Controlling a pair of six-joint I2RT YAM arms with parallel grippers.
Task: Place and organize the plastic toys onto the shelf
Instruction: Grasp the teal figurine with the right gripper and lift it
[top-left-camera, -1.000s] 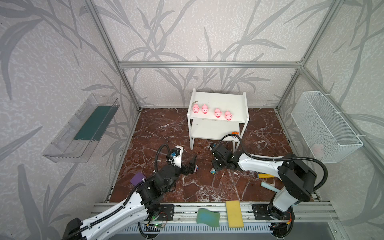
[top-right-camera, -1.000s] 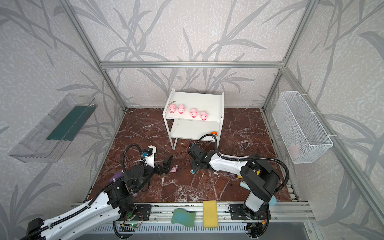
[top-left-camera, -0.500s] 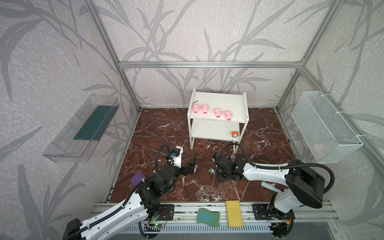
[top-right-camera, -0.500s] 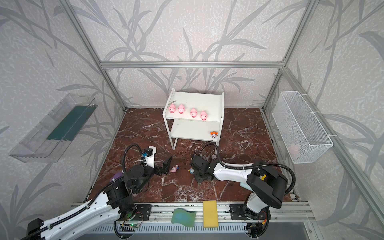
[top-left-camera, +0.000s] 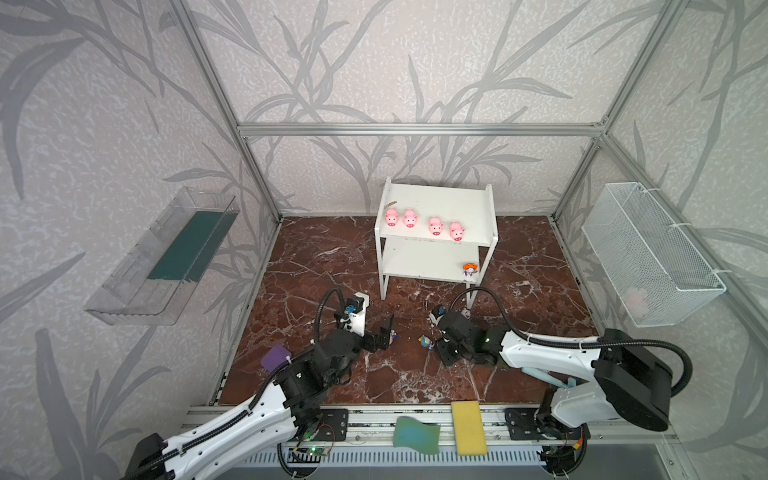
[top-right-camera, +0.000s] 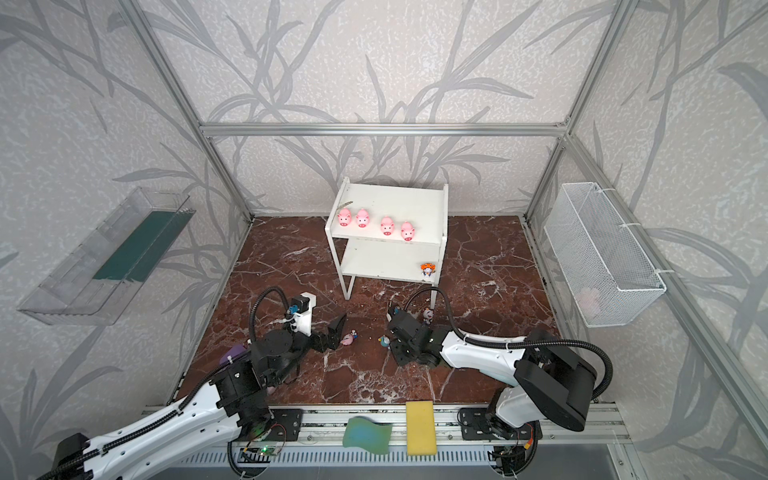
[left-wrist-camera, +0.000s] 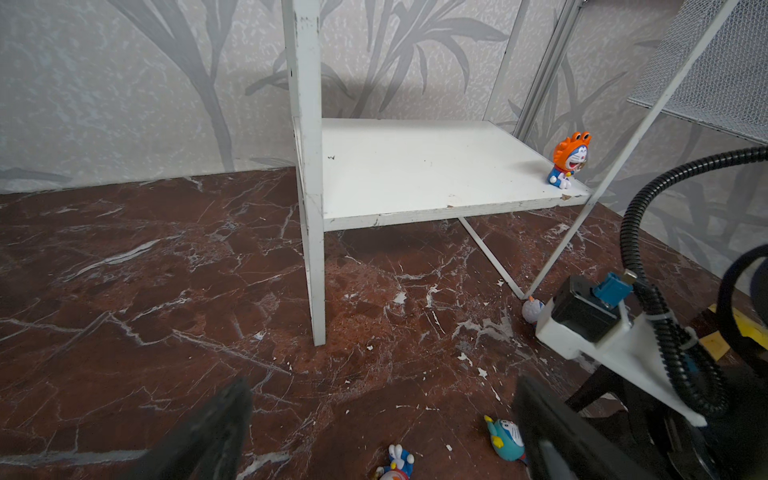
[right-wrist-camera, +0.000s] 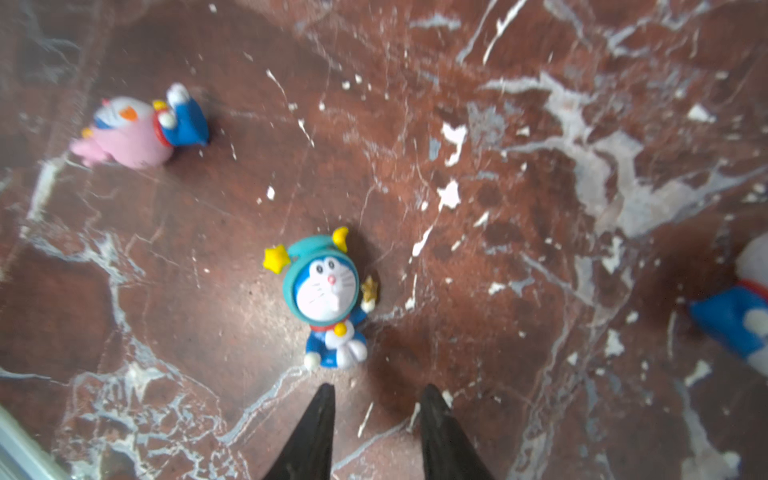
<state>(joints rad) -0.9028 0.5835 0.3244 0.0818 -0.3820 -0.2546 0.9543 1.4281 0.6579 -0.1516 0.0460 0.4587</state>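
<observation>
The white shelf (top-left-camera: 436, 199) (top-right-camera: 395, 199) stands at the back, with several pink pigs (top-left-camera: 435, 226) in a row on its top board. An orange figurine (top-left-camera: 470, 270) (left-wrist-camera: 569, 160) sits at the front right corner of the lower board. On the marble floor are a teal figurine (right-wrist-camera: 326, 291) (top-left-camera: 424, 341), a pink one (right-wrist-camera: 137, 129) (top-right-camera: 347, 338) lying down, and a white-blue one (left-wrist-camera: 532, 309) (top-right-camera: 427, 314) by the shelf's leg. My right gripper (right-wrist-camera: 379, 388) (top-left-camera: 436, 347) hovers just to the right of the teal figurine, slightly open and empty. My left gripper (left-wrist-camera: 380, 395) (top-right-camera: 334, 334) is wide open near the pink one.
A clear tray (top-left-camera: 162, 257) hangs on the left wall and a wire basket (top-left-camera: 648, 253) on the right wall. A yellow sponge (top-left-camera: 468, 422) and a green sponge (top-left-camera: 415, 430) lie on the front rail. A purple piece (top-left-camera: 275, 356) sits beside the left arm.
My right gripper has drawn back from the shelf toward the front, down to the teal figurine, and its jaws have parted a little. The left arm has stayed still.
</observation>
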